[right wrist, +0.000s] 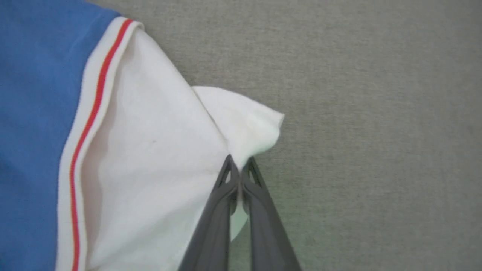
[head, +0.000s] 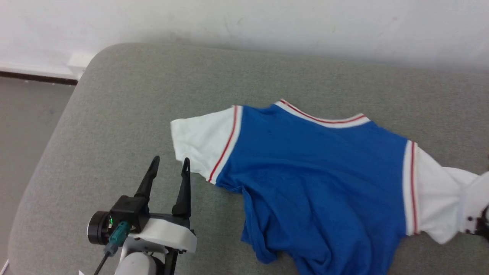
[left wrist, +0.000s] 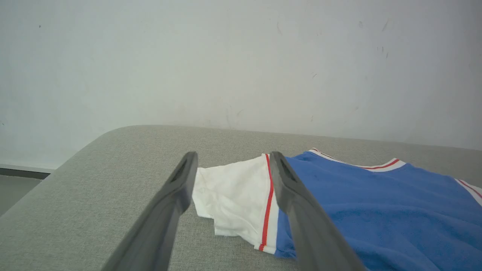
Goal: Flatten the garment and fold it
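Garment (head: 317, 172), bright blue, white-sleeved, red-striped at seams, rumpled below

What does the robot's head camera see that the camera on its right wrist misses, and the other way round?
Head view adds: the garment with most of its blue body, its striped collar, the other white sleeve, the open left gripper near that sleeve, the pale wall and a strip of floor.
Right wrist view adds: a close look at the right gripper, pinched shut on the edge of the white sleeve, with a small flap beyond its tips.
Both share: that white sleeve, its red stripe, some blue cloth and the grey cushion beneath.
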Motion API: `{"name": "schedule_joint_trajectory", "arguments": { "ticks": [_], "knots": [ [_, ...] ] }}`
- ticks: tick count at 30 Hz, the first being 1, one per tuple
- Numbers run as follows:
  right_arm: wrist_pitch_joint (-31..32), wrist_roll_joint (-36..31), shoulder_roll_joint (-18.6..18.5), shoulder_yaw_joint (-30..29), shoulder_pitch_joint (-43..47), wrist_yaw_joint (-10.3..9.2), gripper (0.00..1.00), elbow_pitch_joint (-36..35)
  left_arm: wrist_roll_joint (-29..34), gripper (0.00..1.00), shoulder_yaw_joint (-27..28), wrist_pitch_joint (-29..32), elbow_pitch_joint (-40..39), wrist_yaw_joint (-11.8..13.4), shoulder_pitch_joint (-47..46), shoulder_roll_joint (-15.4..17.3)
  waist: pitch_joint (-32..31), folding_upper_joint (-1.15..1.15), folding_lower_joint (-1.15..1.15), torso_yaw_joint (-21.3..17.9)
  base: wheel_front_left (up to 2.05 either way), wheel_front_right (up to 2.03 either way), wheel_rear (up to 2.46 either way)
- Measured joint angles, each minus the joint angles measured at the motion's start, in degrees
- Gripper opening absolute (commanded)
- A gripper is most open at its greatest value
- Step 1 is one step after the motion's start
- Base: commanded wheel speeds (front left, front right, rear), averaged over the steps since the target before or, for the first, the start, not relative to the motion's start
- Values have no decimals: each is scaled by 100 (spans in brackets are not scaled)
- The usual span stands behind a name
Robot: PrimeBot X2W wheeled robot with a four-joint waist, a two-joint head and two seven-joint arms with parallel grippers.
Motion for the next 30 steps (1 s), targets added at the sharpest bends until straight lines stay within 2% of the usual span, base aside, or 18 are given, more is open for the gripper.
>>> {"name": "schedule_joint_trajectory", "arguments": {
  "ticks": [5,6,7,13,17,22,24,28,30],
  "knots": [
    [53,-3,-132,-374,324,-1,0,-287,0,100,58,0,-1,-13,1,-2,-116,0,-1,-174,0,0,0],
    [56,93,-97,-363,383,-1,40,-311,-2,100,69,0,-2,-36,1,-2,-130,0,-1,-213,0,0,0],
    [32,149,-51,-363,432,-1,100,-346,-11,100,73,0,0,-46,1,-2,-140,0,-1,-252,0,0,0],
    [-1015,218,64,-191,541,-1,100,-895,-47,100,89,0,223,-274,-141,38,-142,0,-1,-484,0,0,0],
    [-1880,231,185,-35,589,-1,100,-1395,-98,100,40,220,580,-443,-688,322,-75,0,-1,-661,0,0,0],
    [-2742,242,466,13,785,-1,100,-1965,-424,100,-332,1557,1179,-598,-1792,1022,149,0,0,-863,0,0,0],
    [-2975,266,615,59,809,-1,100,-2136,-628,100,-784,2213,1392,-600,-2260,1485,259,0,0,-960,0,0,0],
    [-3177,455,813,209,826,-1,100,-2352,-1496,100,-1601,3518,1785,-613,-3104,2346,489,0,0,-1189,0,0,0],
    [-3214,538,878,270,837,-1,100,-2415,-1894,100,-1839,4095,1895,-620,-3410,2675,603,0,1,-1314,0,0,0]
  ]
}}
